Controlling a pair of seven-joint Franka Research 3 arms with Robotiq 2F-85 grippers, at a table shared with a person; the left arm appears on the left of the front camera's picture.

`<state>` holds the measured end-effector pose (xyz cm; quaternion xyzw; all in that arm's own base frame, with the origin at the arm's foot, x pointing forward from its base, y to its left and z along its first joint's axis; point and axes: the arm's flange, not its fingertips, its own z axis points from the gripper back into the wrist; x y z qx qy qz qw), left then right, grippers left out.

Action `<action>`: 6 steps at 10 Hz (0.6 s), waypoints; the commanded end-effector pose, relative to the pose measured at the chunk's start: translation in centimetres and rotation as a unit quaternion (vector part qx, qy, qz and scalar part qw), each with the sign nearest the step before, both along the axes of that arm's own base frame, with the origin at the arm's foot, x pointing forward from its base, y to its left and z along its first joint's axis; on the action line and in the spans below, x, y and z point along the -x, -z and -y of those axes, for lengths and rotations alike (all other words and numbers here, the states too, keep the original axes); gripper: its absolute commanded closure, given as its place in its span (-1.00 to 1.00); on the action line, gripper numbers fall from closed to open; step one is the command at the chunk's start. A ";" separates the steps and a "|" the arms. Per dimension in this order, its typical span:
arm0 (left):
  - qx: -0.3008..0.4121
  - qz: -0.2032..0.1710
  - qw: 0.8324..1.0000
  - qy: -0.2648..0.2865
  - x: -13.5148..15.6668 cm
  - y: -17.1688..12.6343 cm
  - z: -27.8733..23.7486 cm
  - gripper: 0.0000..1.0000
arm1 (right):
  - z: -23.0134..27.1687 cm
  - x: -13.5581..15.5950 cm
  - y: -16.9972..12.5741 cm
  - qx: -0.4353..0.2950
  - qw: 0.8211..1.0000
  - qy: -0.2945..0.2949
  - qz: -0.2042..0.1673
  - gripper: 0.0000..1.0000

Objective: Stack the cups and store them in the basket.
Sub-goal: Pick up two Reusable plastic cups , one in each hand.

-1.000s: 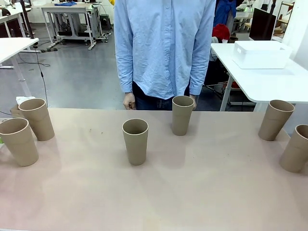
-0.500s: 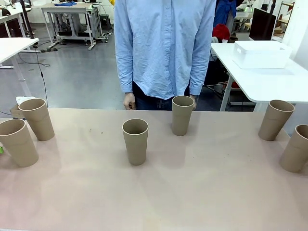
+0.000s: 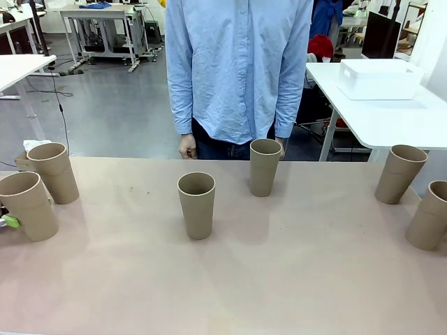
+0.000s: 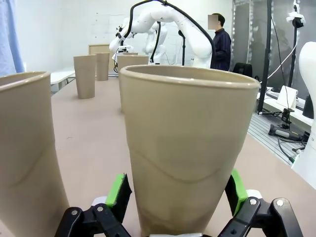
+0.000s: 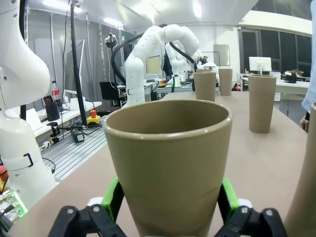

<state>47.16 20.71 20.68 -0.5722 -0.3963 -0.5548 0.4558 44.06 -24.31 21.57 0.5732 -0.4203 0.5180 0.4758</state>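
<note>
Six tan cups stand upright on the table. In the front view one is at the middle (image 3: 196, 204), one farther back (image 3: 265, 166), two on the left (image 3: 28, 206) (image 3: 53, 172) and two on the right (image 3: 399, 173) (image 3: 429, 215). My left gripper (image 4: 177, 192) is open, its green pads (image 4: 118, 190) on either side of the near left cup (image 4: 185, 148). My right gripper (image 5: 170, 200) is open too, its pads (image 5: 112, 197) flanking the near right cup (image 5: 168, 163). The white basket (image 3: 379, 78) sits on another table at the back right.
A person in a light blue shirt stands at the far edge, one hand (image 3: 187, 146) hanging at the side. A second cup (image 4: 24, 148) stands close beside the one between my left fingers. The white side table (image 3: 391, 122) is behind the right cups.
The near left cup has shifted slightly to the right, and a green pad has come into sight beside it at the picture's left edge. The other cups and the person stay put.
</note>
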 end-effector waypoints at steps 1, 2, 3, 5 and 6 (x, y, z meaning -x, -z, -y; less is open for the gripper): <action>0.010 0.022 1.000 -0.011 1.8 0.4 0.9 -1.00 | -0.3 1.6 0.8 0.005 1.000 -0.010 0.016 -1.00; 0.010 0.018 1.000 -0.009 1.8 0.4 1.2 -1.00 | -0.7 1.7 0.9 0.007 1.000 -0.013 0.015 -1.00; 0.009 0.017 1.000 -0.008 1.9 0.5 1.4 -1.00 | -1.0 1.7 1.0 0.008 1.000 -0.016 0.014 -1.00; 0.013 0.013 1.000 -0.010 2.0 0.5 1.7 -1.00 | -1.6 1.7 1.2 0.010 1.000 -0.019 0.012 -1.00; 0.017 0.011 1.000 -0.013 2.0 0.5 1.7 -1.00 | -1.8 1.7 1.2 0.009 1.000 -0.020 0.011 -1.00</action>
